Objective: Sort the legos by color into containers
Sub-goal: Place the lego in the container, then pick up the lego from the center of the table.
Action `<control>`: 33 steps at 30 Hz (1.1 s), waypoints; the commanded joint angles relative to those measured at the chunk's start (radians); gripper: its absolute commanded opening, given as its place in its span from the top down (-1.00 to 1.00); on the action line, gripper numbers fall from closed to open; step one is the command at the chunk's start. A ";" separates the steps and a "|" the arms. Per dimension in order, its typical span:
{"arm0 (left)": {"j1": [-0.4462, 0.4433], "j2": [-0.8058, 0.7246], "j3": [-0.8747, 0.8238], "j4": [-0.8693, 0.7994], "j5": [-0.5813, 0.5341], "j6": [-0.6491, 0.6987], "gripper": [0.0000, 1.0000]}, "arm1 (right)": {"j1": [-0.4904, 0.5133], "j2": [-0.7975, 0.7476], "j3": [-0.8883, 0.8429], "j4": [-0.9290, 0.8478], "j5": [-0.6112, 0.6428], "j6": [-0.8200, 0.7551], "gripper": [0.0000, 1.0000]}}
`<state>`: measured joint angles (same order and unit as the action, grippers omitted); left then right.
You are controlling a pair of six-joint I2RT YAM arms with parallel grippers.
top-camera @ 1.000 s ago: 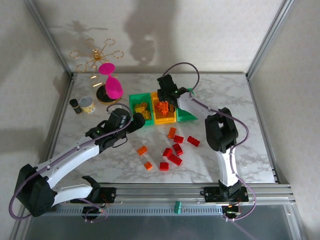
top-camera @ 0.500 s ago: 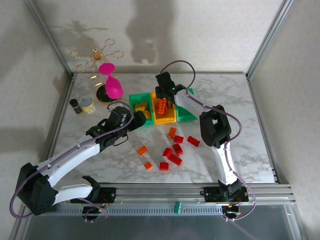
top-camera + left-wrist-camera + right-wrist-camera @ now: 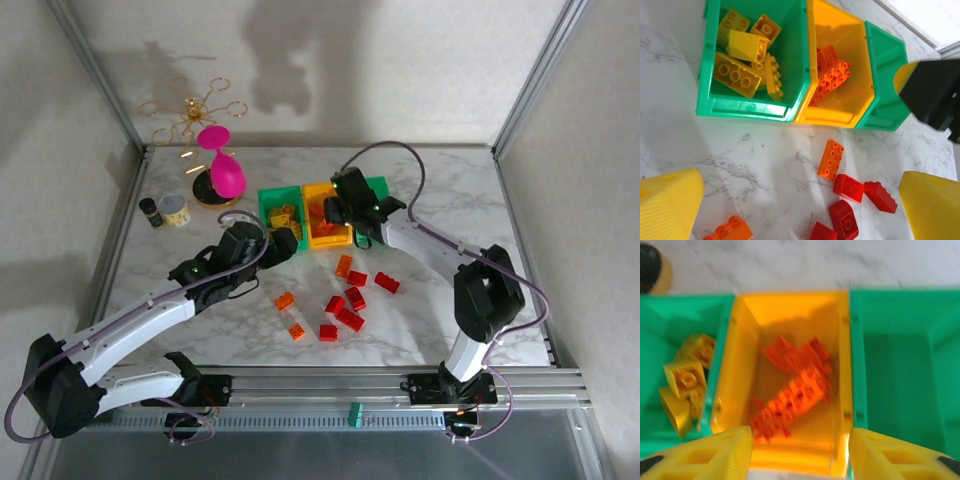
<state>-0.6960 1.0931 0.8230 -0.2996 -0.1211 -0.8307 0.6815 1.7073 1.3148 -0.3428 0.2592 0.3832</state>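
Currently: red cluster [image 3: 348, 305] and two stray orange bricks [image 3: 285, 299] loose on table [image 3: 450, 185]. Third orange brick [image 3: 831, 159] just near of yellow-orange bin [image 3: 790, 315], long axis near-far, slightly tilted. Beside it left gripper [image 3: 801, 177] spread, empty, brick to its right. Beyond, right gripper [image 3: 799, 440] spread, empty, above that bin; brick on its near side, likely shorter reach. Yellow bricks [image 3: 740, 65] in left green bin [image 3: 790, 65]; right green bin [image 3: 895, 355] bare.

Marble table [image 3: 440, 175]: 3 bins [image 3: 330, 242] in row, loose red/orange legos [image 3: 350, 318] nr front, tins [image 3: 174, 210] at left
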 commanded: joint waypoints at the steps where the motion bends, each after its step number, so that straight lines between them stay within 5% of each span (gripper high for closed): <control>1: -0.024 -0.028 -0.035 -0.025 -0.044 -0.009 -0.99 | 0.038 -0.046 -0.114 -0.050 0.007 0.105 -0.12; 6: -0.051 -0.040 -0.087 0.006 -0.051 -0.045 -0.99 | 0.071 -0.054 -0.236 -0.015 -0.026 0.164 -0.22; 21: -0.054 -0.003 -0.114 -0.015 -0.094 -0.048 -0.99 | 0.093 0.126 -0.195 0.025 0.031 0.187 -0.31; 33: -0.054 0.004 -0.092 -0.044 -0.112 -0.042 -0.99 | 0.107 0.197 -0.170 0.038 0.032 0.174 0.03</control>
<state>-0.7429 1.0962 0.7235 -0.3164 -0.1951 -0.8650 0.7753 1.8843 1.1275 -0.3065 0.2859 0.5472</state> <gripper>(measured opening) 0.996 0.495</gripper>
